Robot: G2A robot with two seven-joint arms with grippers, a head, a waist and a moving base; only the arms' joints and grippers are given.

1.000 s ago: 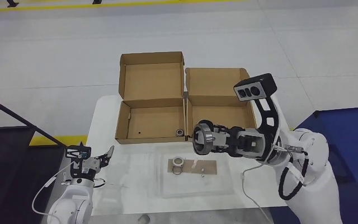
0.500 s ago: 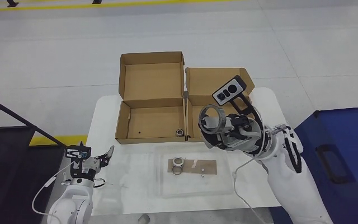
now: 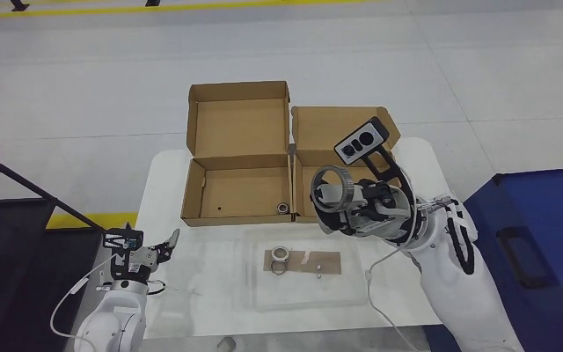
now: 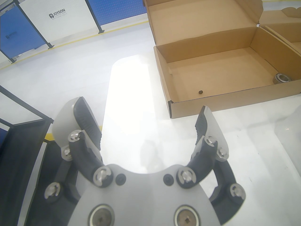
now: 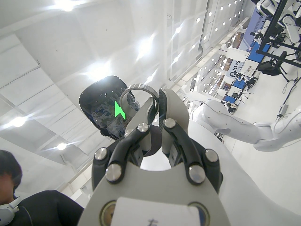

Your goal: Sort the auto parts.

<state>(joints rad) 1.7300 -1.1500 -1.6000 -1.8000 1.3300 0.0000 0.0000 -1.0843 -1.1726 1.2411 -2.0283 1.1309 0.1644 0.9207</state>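
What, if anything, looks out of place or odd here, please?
The right pincer aims upward, away from the table, while shut on a metal ring; that looks odd for sorting.

White table (image 3: 163,189) with rounded corners, on a pale grey floor (image 3: 88,79). A yellow floor line (image 3: 132,10) runs well beyond the table's far edge. A second yellow strip (image 3: 88,218) lies off its left edge, beside a black panel (image 3: 35,264) with a slanting metal rail. A dark blue panel (image 3: 528,229) lies off the right edge. Blue-and-white partition panels (image 4: 47,17) on black posts stand past the far-left corner. Ceiling spotlights (image 5: 63,4) hang overhead.
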